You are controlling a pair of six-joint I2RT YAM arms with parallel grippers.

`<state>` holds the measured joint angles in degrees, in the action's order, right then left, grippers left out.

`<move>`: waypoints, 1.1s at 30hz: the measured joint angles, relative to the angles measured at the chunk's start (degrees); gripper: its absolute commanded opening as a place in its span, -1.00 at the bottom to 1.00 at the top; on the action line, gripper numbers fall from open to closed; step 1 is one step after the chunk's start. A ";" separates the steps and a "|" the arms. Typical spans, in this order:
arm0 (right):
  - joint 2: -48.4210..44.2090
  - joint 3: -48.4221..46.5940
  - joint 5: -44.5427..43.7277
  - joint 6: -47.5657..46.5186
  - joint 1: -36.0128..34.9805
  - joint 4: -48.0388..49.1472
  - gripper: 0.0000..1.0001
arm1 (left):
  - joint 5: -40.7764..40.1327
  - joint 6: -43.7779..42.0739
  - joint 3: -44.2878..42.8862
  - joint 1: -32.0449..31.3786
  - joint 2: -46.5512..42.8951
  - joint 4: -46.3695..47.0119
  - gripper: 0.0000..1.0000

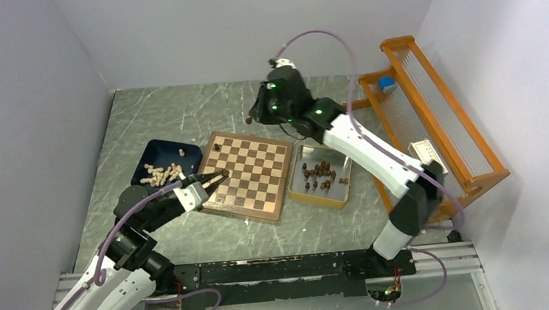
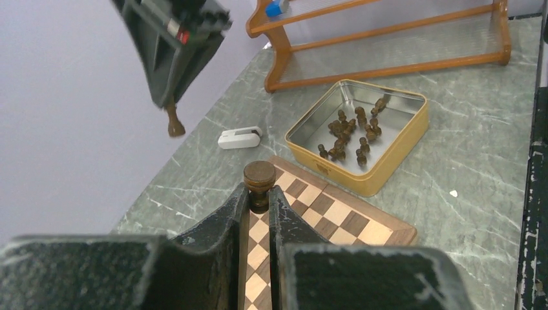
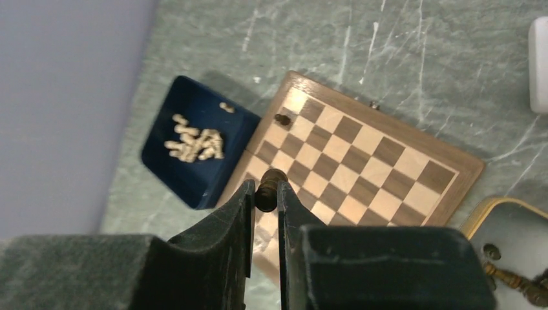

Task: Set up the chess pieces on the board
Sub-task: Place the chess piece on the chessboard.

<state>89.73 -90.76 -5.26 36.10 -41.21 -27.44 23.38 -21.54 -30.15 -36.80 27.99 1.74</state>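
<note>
The board (image 1: 254, 173) lies flat mid-table, with one dark chess piece (image 1: 217, 148) upright on a far-left square. My left gripper (image 1: 218, 176) hangs over the board's left edge, shut on a dark chess piece (image 2: 259, 175) that is held sideways with its round base outward. My right gripper (image 1: 249, 118) hovers above the table just beyond the board's far edge, shut on another dark chess piece (image 3: 267, 192). In the right wrist view the board (image 3: 362, 152) and the standing piece (image 3: 282, 119) lie below. More dark pieces (image 1: 319, 172) lie in a yellow-rimmed tin (image 1: 298, 195).
A dark blue tray (image 1: 154, 151) of light-coloured pieces (image 1: 163, 173) sits left of the board. An orange wire rack (image 1: 432, 124) leans along the right wall, with a blue item (image 1: 386, 83) on it. A small white object (image 2: 239, 137) lies on the table behind the board.
</note>
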 measured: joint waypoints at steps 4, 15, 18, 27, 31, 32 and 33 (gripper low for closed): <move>10.49 -7.80 -4.35 -5.49 -2.78 -3.78 -1.00 | -1.99 -1.22 0.48 0.00 -1.79 -2.16 -0.90; 31.61 -20.28 -12.66 -15.43 -5.64 -9.60 -1.00 | -7.50 -2.29 0.87 0.00 -4.98 -3.89 -0.90; 33.92 -21.00 -13.46 -16.52 -5.60 -10.14 -1.00 | -8.11 -2.29 0.87 0.00 -4.96 -4.20 -0.90; 36.98 -22.12 -12.79 -16.81 -4.39 -8.90 -0.99 | -9.07 -2.32 0.87 0.00 -4.98 -4.31 -0.90; 37.86 -21.84 -11.96 -16.06 -3.72 -7.45 -0.96 | -9.22 -2.32 0.87 0.00 -4.98 -4.42 -0.90; 37.86 -21.33 -11.74 -15.74 -3.56 -6.64 -0.96 | -9.22 -2.32 0.87 0.00 -5.01 -4.44 -0.90; 37.86 -20.70 -11.50 -15.50 -3.39 -5.79 -0.95 | -9.22 -2.32 0.87 0.00 -5.01 -4.48 -0.90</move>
<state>127.59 -111.46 -16.75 20.60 -44.60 -33.23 14.15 -23.86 -29.28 -36.80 22.98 -2.74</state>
